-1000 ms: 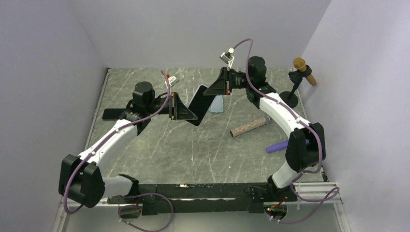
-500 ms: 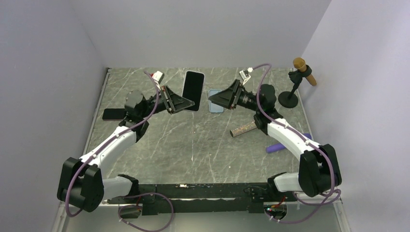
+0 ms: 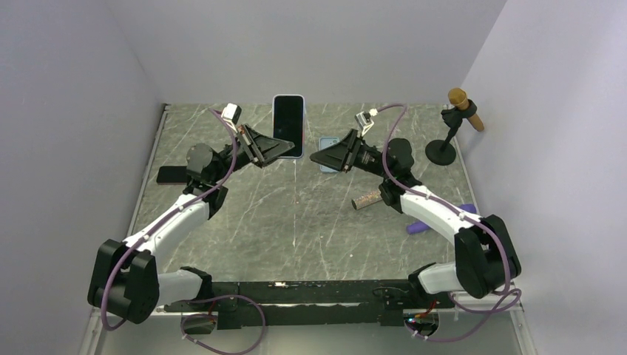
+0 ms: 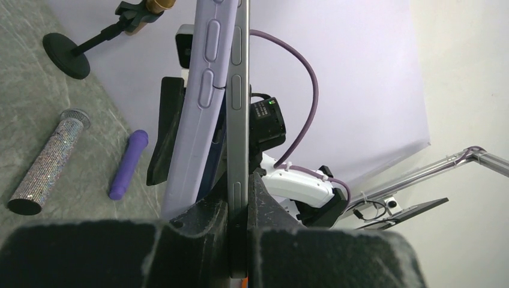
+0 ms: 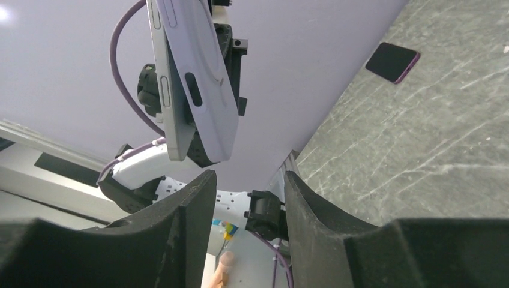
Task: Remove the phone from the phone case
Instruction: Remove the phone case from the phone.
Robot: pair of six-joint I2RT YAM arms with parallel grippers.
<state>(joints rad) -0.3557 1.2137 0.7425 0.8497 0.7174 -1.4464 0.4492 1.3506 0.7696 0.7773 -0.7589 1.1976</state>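
Observation:
The phone (image 3: 288,127) in its lavender case (image 3: 299,98) stands upright above the far middle of the table, screen towards the top camera. My left gripper (image 3: 283,150) is shut on its lower end. In the left wrist view my left gripper (image 4: 239,189) pinches the phone's grey edge (image 4: 238,90), and the lavender case (image 4: 201,78) leans away from it on the left. My right gripper (image 3: 316,157) is open and empty just right of the phone, not touching it. In the right wrist view my right gripper (image 5: 246,186) sits below the case's back (image 5: 198,90).
A light blue flat item (image 3: 330,166) lies under the right gripper. A black phone (image 3: 174,174) lies at the left. A glitter tube (image 3: 368,200) and a purple marker (image 3: 418,226) lie at the right. A microphone on a stand (image 3: 457,111) stands at the back right.
My left gripper has lifted the phone and turned it upright, farther back. My right gripper has come off the phone's top end and now sits lower, open.

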